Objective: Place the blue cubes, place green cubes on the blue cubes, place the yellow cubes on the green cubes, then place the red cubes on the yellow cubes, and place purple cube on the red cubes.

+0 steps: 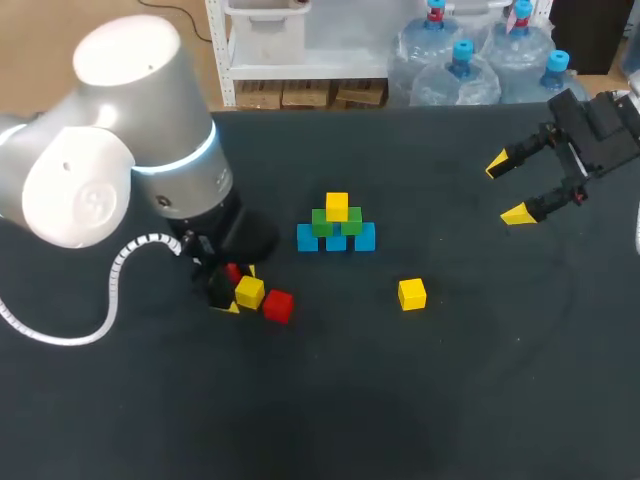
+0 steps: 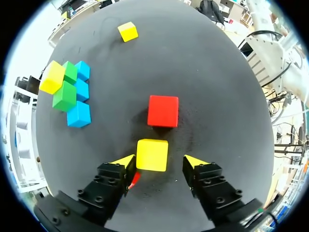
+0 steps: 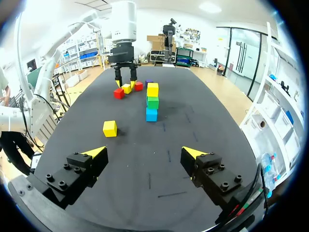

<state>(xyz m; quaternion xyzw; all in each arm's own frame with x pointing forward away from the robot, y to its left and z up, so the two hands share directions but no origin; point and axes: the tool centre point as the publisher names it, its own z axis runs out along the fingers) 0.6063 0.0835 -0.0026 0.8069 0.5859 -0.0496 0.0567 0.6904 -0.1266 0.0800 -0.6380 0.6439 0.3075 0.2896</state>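
Yellow cube (image 2: 152,154) sits inside the left pincer (image 2: 160,161), whose jaws stand spread, not clamping it. The right pincer (image 1: 506,189) gapes wide, well apart from the cube stack (image 1: 337,225).

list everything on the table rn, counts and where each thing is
blue cubes: three, blue, a row at mid table, base of the stack
green cubes: two, green, on the blue row
yellow cubes: three, yellow; one atop the green pair, one loose to the stack's right, one between the left gripper's fingers
red cubes: two, red; one beside that last yellow cube, one partly hidden by the left gripper
purple cube: apparently one, a sliver behind the stack
table: one, black
left gripper: open, low over a yellow cube
right gripper: open, empty, over the table's far right
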